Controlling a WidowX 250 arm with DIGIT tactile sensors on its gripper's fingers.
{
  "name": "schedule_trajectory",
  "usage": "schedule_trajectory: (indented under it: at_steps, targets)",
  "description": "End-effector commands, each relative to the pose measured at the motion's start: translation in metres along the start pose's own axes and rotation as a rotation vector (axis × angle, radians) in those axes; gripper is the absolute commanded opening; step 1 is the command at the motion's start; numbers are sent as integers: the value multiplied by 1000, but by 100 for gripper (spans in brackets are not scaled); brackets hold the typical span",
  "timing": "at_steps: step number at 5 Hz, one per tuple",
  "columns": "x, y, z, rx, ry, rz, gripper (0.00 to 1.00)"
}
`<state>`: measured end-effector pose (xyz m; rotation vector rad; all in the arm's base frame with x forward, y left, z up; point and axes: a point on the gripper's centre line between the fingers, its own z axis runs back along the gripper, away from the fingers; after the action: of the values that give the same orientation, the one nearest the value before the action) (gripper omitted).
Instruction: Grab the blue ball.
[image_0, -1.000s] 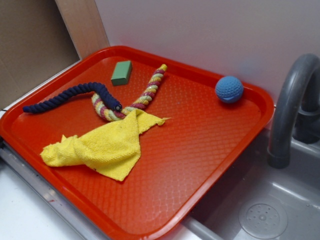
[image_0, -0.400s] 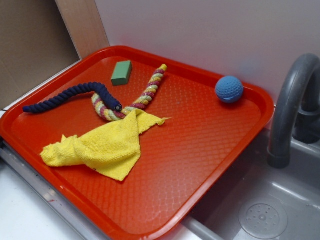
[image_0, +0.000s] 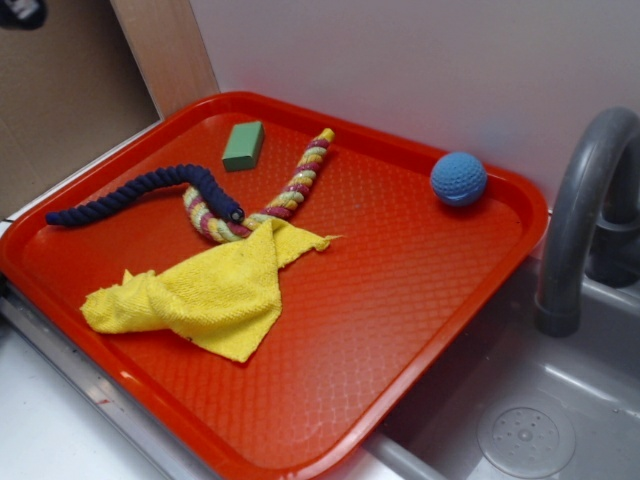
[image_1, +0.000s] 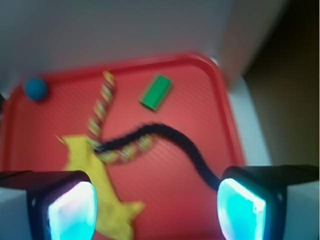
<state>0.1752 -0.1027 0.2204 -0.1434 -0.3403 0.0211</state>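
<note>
The tool (image_1: 156, 207) is seen spread wide with nothing between its pads, high over the near end of the red tray (image_0: 400, 300), while the blue ball (image_0: 459, 179) rests alone in the tray's far corner by the wall — well apart from the tool. For a clean grasp, the tool would best be carried across above the navy rope (image_0: 140, 192), striped rope (image_0: 290, 190), yellow cloth (image_0: 200, 290) and green block (image_0: 243, 146), centred over the ball, then lowered with jaws kept wide — the round yarn surface may roll if nudged off-centre. The tray sits on a pale counter (image_0: 40, 430) beside a grey sink (image_0: 520, 430) and faucet (image_0: 580, 210), under a white wall.
</note>
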Motion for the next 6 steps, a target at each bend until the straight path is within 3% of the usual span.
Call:
schedule_trajectory:
  at_steps: [1, 2, 3, 4, 6]
  targets:
    - [54, -76, -29, -148, -118, 12, 100]
    - [68, -106, -57, -181, -103, 3, 100]
    - [78, -151, -100, -197, -81, -55, 100]
    - [82, -183, -135, -189, -46, -125, 100]
    - [77, -211, -184, -140, 32, -239, 100]
